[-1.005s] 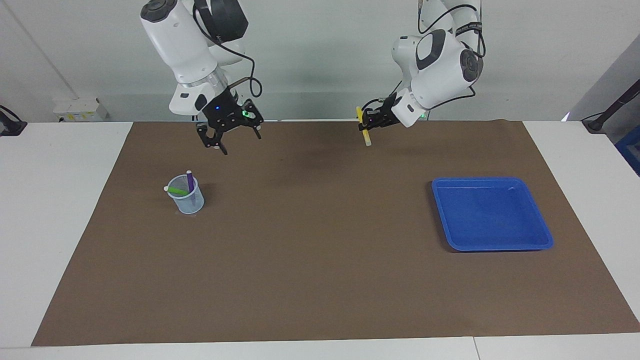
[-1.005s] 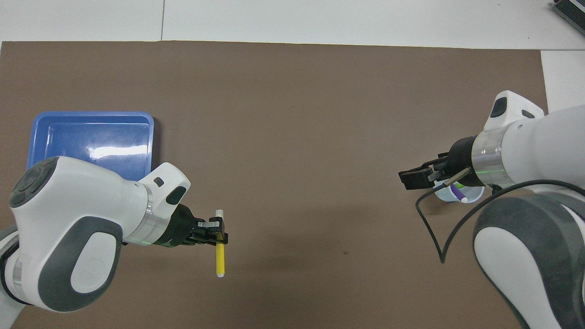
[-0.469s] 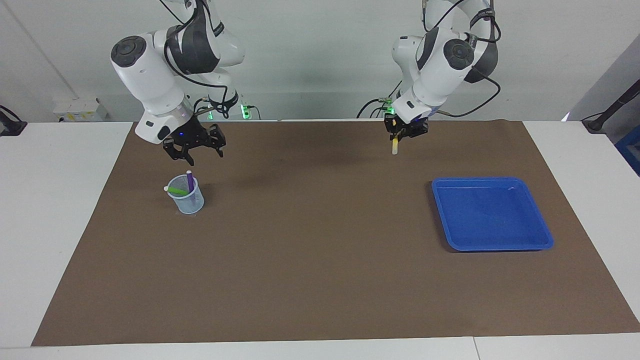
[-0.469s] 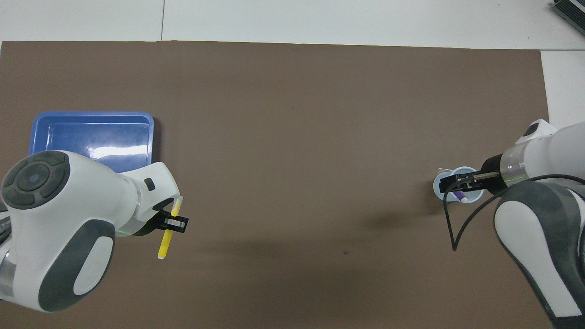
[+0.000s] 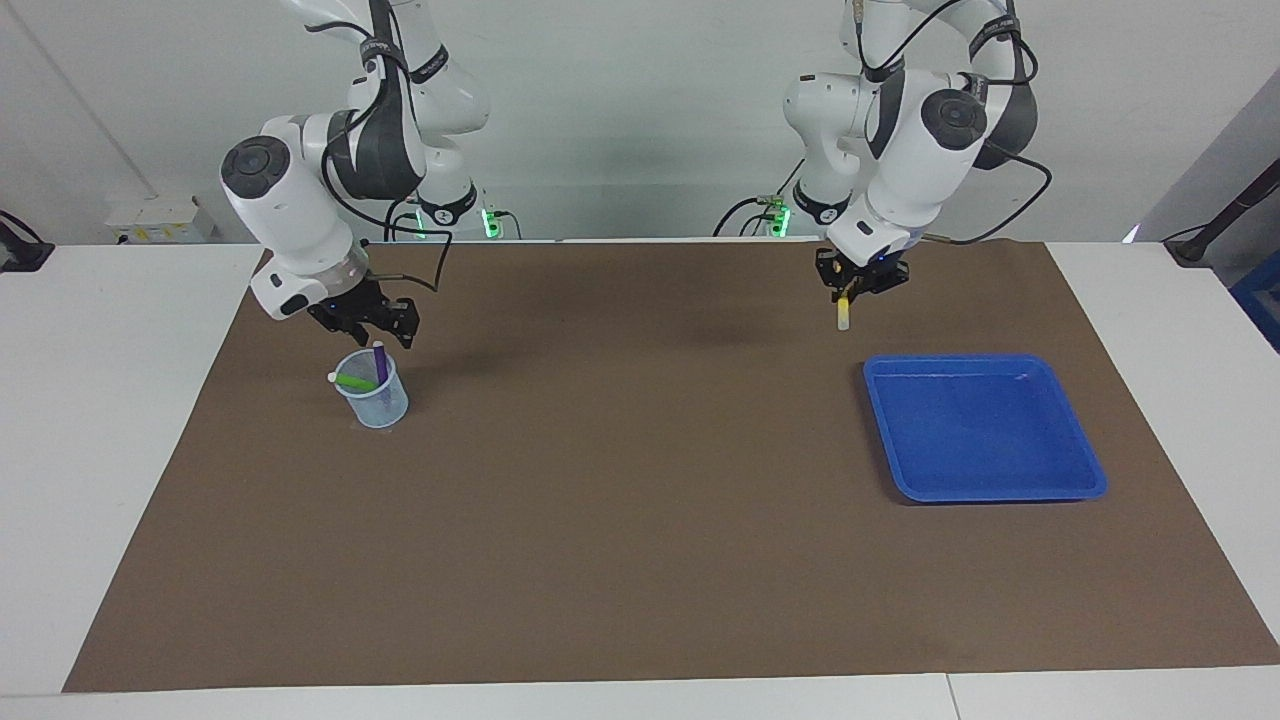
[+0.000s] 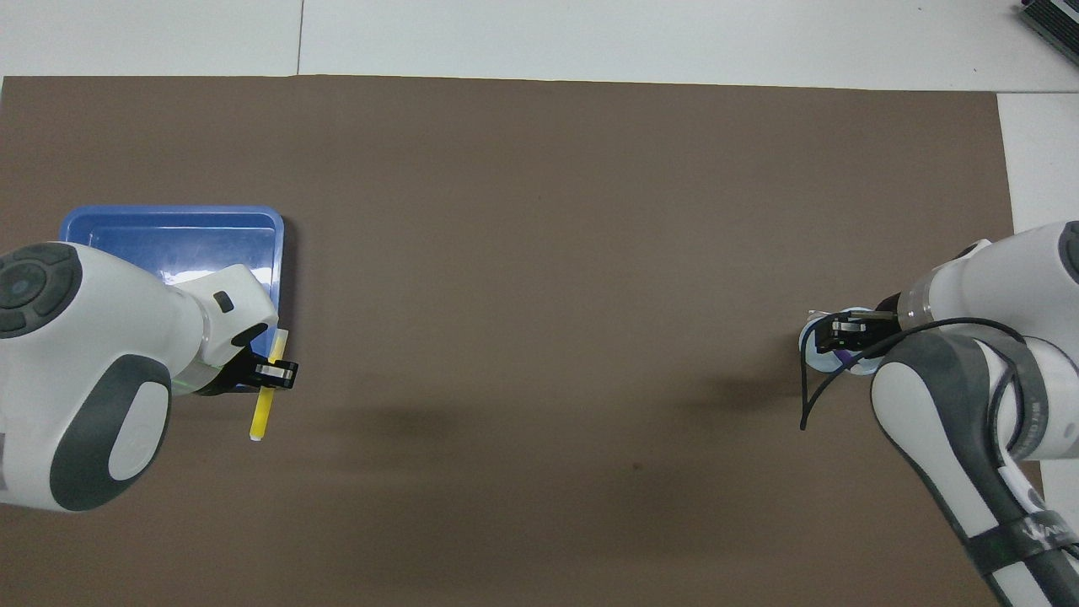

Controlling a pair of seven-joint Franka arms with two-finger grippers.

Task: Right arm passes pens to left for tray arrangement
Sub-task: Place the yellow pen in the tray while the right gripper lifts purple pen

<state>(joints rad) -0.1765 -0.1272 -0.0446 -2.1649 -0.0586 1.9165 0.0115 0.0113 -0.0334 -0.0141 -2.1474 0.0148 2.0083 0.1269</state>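
Yellow pen (image 5: 844,314) is held roughly level in the left gripper (image 5: 848,296), jaws pinching it, at upper right of the facing view, above the mat beside the blue tray (image 5: 1090,470). Right gripper (image 5: 375,328), jaw state undetermined, hovers over the mesh cup (image 5: 378,405) holding the purple pen (image 5: 380,362) and green pen (image 5: 354,381).

I'm seeing a shallow bright blue plastic tray (image 5: 985,427) gleaming glossy on a matt brown paper-like mat (image 5: 640,520), beside a pale blue mesh cup (image 5: 374,395).
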